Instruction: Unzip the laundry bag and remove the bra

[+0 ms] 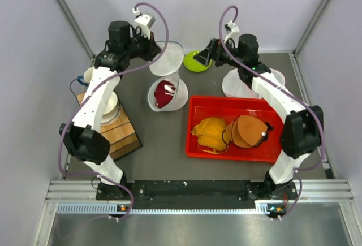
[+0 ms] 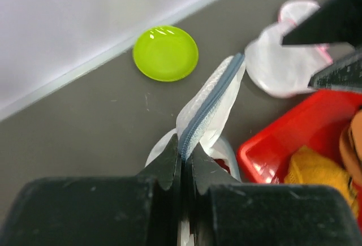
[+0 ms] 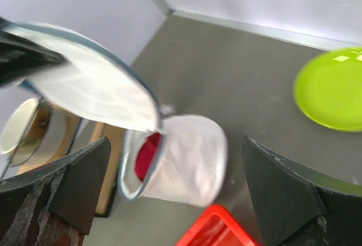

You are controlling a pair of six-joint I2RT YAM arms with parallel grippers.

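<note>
Left wrist view showed the left gripper (image 2: 182,144) pinched closed on the zipper edge of the laundry bag (image 2: 212,107). The bag lay unzipped in the middle of the desk (image 1: 158,138), just left of the red bin (image 1: 206,106), with the red bra (image 1: 165,93) inside. Farther, the right gripper (image 3: 176,141) stood wide apart, holding nothing.

top view looks down from high above the green plate (image 1: 197,60). left wrist view faces it from nearby; right wrist view, closer, catches it at frame edge. all three share it.
</note>
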